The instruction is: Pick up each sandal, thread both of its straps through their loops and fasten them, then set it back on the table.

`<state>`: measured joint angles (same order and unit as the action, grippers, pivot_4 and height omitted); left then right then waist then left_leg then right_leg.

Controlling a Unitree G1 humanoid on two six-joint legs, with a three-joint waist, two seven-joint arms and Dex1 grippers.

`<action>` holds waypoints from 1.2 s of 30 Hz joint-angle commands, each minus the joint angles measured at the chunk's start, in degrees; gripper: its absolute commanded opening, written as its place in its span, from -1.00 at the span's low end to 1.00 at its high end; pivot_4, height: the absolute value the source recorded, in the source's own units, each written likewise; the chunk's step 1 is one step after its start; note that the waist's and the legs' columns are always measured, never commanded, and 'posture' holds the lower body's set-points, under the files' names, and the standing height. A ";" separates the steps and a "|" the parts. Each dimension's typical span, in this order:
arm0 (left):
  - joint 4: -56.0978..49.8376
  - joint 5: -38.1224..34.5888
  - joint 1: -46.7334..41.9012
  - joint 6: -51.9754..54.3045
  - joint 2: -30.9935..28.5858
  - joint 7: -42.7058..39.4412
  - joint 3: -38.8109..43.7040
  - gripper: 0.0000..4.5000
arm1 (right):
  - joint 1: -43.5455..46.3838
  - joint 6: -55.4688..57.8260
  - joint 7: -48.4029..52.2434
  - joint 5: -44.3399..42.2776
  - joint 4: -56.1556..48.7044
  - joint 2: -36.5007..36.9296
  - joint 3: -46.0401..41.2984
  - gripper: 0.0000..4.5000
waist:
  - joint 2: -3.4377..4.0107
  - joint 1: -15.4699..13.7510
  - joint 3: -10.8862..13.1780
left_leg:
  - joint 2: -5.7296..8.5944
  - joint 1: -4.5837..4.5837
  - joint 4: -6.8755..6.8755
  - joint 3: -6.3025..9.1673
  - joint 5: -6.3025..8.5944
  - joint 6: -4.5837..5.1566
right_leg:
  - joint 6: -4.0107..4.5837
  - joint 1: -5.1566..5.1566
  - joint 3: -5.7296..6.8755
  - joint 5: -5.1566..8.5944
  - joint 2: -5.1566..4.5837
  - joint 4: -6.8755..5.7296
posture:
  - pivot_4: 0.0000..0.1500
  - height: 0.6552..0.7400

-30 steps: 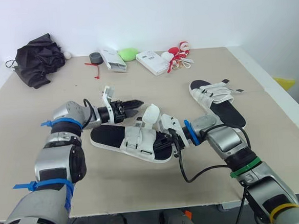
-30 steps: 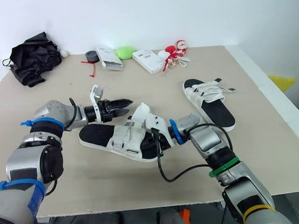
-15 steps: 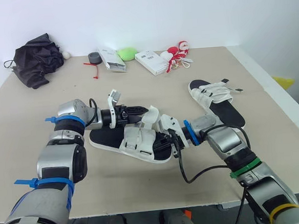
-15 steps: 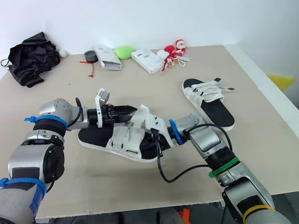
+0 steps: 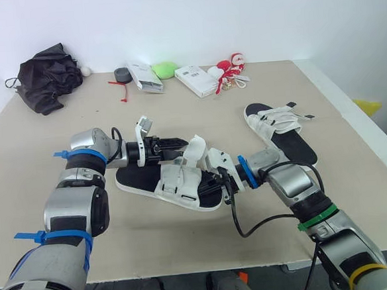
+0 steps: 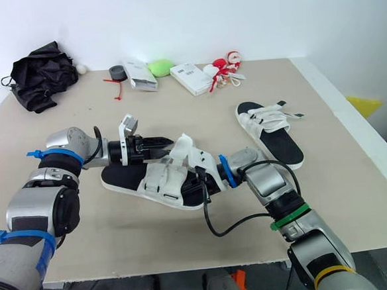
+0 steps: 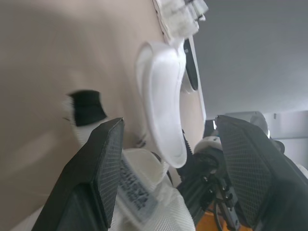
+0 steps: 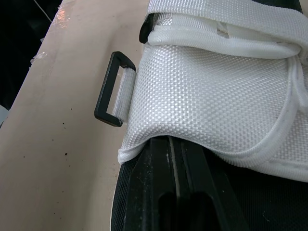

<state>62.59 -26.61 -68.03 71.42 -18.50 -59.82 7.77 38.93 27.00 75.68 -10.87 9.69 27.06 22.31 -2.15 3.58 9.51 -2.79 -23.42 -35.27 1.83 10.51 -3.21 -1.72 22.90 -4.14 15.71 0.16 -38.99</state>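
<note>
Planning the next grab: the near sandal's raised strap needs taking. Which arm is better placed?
Left. The left gripper has open fingers either side of the raised strap. The right gripper is tucked under the sandal webbing near the black loop, seemingly steadying it.

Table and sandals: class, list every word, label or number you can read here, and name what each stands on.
No text can be read.
On the white box: print too small.
On the white packet: print too small.
On the tag of the near sandal, left wrist view: blurred.
</note>
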 commanded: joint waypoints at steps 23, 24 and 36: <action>-1.76 1.14 -2.47 4.19 1.77 -12.01 -6.28 0.39 | -3.08 2.82 -2.71 2.00 0.59 1.02 1.39 -1.00 | -0.02 0.65 0.02 | 0.02 0.00 -0.02 0.01 0.00 0.00 | 0.00 -0.02 0.00 0.00 -0.01 -0.01 | 1.00 1.00; -2.32 1.26 -2.27 4.26 1.59 -13.23 -7.46 0.39 | -3.10 2.83 -2.75 2.00 0.64 0.97 1.35 -1.00 | -0.03 0.65 0.02 | 0.02 -0.01 -0.02 0.01 0.00 0.00 | -0.01 -0.02 0.00 0.00 -0.01 0.00 | 1.00 1.00; -4.88 0.30 -2.87 6.07 0.40 -18.92 -10.59 0.39 | -3.36 2.87 -2.74 2.01 0.60 0.99 1.50 -1.00 | -0.03 0.65 0.02 | 0.02 -0.02 -0.02 0.01 0.00 0.00 | -0.01 -0.01 0.00 0.00 -0.01 0.00 | 1.00 1.00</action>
<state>58.85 -25.24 -69.64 77.49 -17.43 -77.61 -3.56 37.76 28.07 74.13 -11.08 7.88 27.06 21.78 -2.18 4.23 9.53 -2.77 -23.43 -35.29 1.84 10.51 -3.21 -1.73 22.88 -4.14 15.71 0.15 -38.99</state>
